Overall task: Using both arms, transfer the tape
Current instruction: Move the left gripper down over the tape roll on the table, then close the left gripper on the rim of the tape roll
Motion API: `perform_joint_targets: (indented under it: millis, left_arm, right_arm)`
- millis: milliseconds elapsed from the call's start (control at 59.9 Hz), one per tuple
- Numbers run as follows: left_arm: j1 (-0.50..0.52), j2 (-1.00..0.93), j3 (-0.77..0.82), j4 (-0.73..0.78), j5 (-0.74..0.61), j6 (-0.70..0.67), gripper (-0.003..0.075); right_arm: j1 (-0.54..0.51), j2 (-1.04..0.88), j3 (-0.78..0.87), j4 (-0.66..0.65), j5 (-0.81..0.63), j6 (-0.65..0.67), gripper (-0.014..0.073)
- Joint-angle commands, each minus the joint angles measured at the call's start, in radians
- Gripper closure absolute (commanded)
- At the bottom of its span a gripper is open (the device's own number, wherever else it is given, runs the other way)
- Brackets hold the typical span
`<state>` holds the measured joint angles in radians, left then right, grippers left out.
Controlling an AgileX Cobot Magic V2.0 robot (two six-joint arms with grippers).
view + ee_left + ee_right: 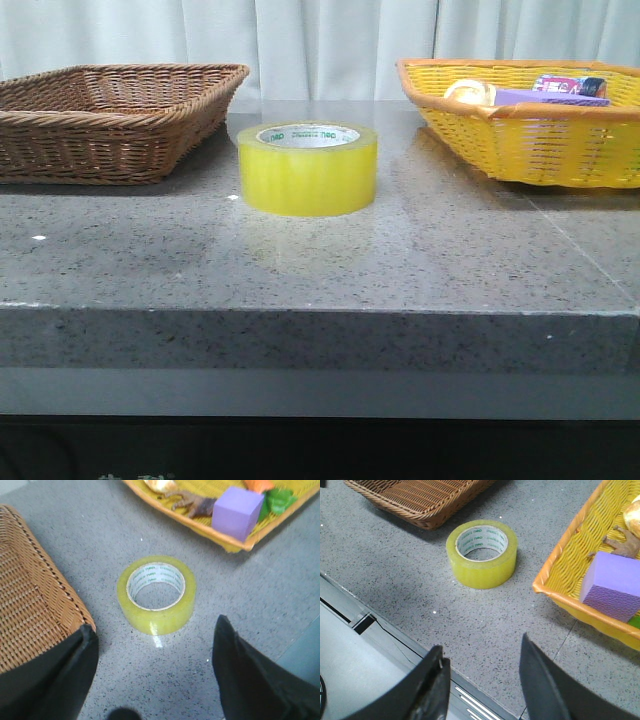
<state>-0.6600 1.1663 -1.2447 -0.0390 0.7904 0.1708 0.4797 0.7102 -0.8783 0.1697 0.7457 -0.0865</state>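
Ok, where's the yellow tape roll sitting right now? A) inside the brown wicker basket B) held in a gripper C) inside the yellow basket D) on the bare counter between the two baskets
D: the tape lies flat on the counter, between the brown basket and the yellow basket.

The speckled grey worktop [420, 260] carries the tape [307, 168] flat on its side at centre, a brown wicker basket [110, 120] at ten o'clock and a yellow basket [530, 130] at two o'clock.
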Motion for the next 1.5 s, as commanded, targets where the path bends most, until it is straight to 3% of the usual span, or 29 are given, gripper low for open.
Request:
perform_joint_targets:
  millis: [0,267,418,551,802,1487]
  left_arm:
    - [-0.008,0.073,-0.107,-0.004,0.001,0.039,0.0220]
    - [-0.028,0.325,-0.310,-0.016,0.105,0.162,0.0204]
    - [-0.044,0.453,-0.426,-0.022,0.195,0.169,0.0204]
    - [-0.044,0.558,-0.526,-0.117,0.288,0.225,0.0204]
    - [-0.044,0.711,-0.668,-0.145,0.345,0.234,0.0205]
    - [-0.032,0.877,-0.728,-0.125,0.396,0.234,0.0218]
  right_arm:
    - [-0.005,-0.003,-0.025,0.010,-0.076,0.000,0.0232]
    - [-0.005,-0.003,-0.025,0.010,-0.076,0.000,0.0232]
    - [-0.005,-0.003,-0.025,0.010,-0.076,0.000,0.0232]
    - [-0.005,-0.003,-0.025,0.010,-0.076,0.000,0.0232]
    - [-0.005,-0.003,-0.025,0.010,-0.076,0.000,0.0232]
    - [-0.005,-0.003,-0.025,0.010,-0.076,0.000,0.0232]
